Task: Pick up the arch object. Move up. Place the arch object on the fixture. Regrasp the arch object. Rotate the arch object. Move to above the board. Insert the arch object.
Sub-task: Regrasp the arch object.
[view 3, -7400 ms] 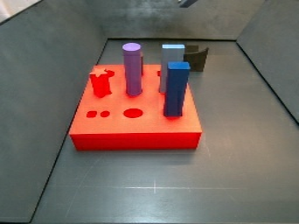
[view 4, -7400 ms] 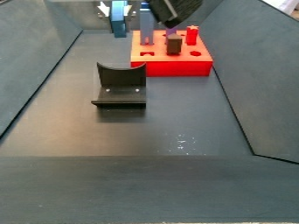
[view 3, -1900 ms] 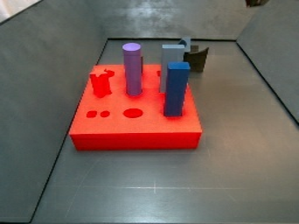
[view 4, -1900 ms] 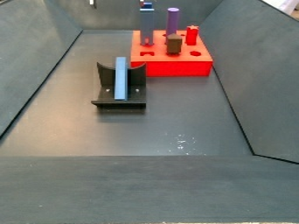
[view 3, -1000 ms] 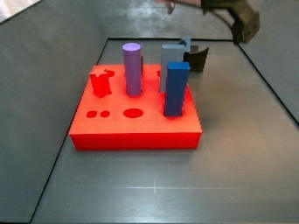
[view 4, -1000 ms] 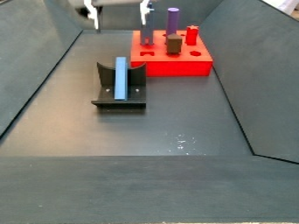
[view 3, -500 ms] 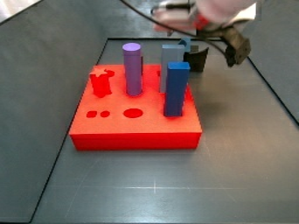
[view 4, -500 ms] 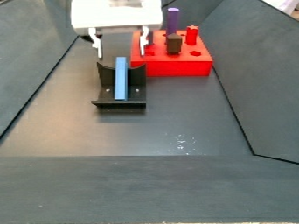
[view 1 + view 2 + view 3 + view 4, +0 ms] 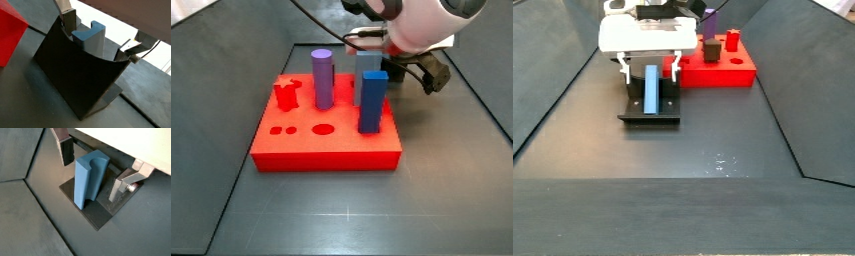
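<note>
- Lower than half a second ago, the gripper (image 9: 649, 62) now sits down over the fixture (image 9: 649, 112).
- Arch (image 9: 90, 177) rests on the fixture, standing between the fingers (image 9: 65, 148).
- Jaws are spread, with a gap on each side of the arch.
- Red board (image 9: 325, 130) lies just beside.

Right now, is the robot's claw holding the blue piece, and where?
No, nothing is held. The gripper is open, a finger on each side of the blue arch object, apart from it; the piece rests on the fixture.
</note>
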